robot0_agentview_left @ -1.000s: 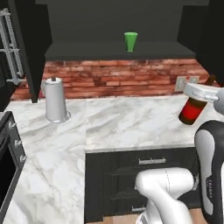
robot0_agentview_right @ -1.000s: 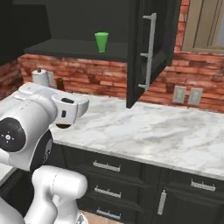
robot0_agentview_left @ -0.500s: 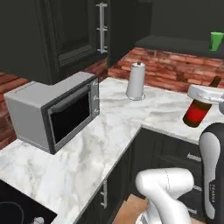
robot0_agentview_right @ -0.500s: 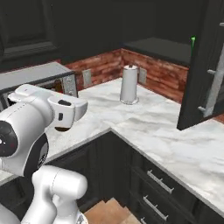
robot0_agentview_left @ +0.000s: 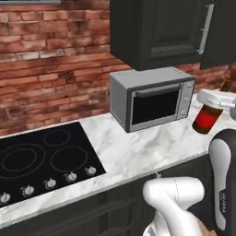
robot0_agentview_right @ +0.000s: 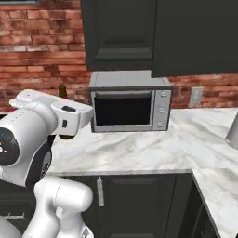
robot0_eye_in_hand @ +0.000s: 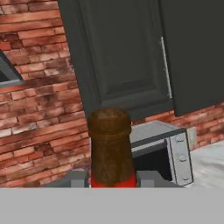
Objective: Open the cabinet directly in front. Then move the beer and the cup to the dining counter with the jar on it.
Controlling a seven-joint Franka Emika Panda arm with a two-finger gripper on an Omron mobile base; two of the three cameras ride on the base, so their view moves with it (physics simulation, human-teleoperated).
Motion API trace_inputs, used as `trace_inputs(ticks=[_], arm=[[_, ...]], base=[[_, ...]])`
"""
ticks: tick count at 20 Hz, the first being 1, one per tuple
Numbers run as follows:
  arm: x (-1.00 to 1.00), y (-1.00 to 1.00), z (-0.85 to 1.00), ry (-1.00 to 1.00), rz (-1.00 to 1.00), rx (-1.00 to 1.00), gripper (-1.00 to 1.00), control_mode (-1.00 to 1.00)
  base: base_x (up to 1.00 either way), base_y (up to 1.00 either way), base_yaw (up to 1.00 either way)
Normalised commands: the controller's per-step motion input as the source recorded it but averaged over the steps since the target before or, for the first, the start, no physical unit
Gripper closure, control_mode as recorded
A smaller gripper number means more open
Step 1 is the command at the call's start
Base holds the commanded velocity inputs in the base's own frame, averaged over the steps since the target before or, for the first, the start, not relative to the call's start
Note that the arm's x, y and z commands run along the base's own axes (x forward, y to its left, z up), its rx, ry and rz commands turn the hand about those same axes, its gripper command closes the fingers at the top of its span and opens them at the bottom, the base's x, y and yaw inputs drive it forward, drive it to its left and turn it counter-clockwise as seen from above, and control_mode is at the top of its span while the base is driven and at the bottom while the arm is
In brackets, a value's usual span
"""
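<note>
Gripper (robot0_agentview_left: 216,102) clamped on the beer (robot0_agentview_left: 208,119), bottle roughly upright, carried mid-air just off the marble worktop (robot0_agentview_left: 138,152) edge, near the microwave (robot0_agentview_left: 152,99). Judgement: transit step w/ base driving; keep grip firm, bottle vertical, clear of microwave & counter edge till dining counter comes up.

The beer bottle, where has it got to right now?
The beer is up in the robot's claw, held above the marble worktop just right of the microwave in the left base view.
</note>
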Motion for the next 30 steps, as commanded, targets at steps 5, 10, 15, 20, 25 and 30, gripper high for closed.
trace_inputs(ticks=[5, 10, 15, 20, 25, 30], arm=[[0.00, 0.00, 0.00, 0.00, 0.00, 0.00, 1.00, 1.00], [0.00, 0.00, 0.00, 0.00, 0.00, 0.00, 1.00, 1.00], [0.00, 0.00, 0.00, 0.00, 0.00, 0.00, 1.00, 1.00], [0.00, 0.00, 0.00, 0.00, 0.00, 0.00, 1.00, 1.00], [0.00, 0.00, 0.00, 0.00, 0.00, 0.00, 1.00, 1.00], [0.00, 0.00, 0.00, 0.00, 0.00, 0.00, 1.00, 1.00]], base=[[-0.32, 0.00, 0.93], [-0.23, 0.00, 0.96], [-0.07, 0.00, 1.00], [-0.03, 0.00, 1.00], [-0.03, 0.00, 1.00], [-0.06, 0.04, 0.97]])
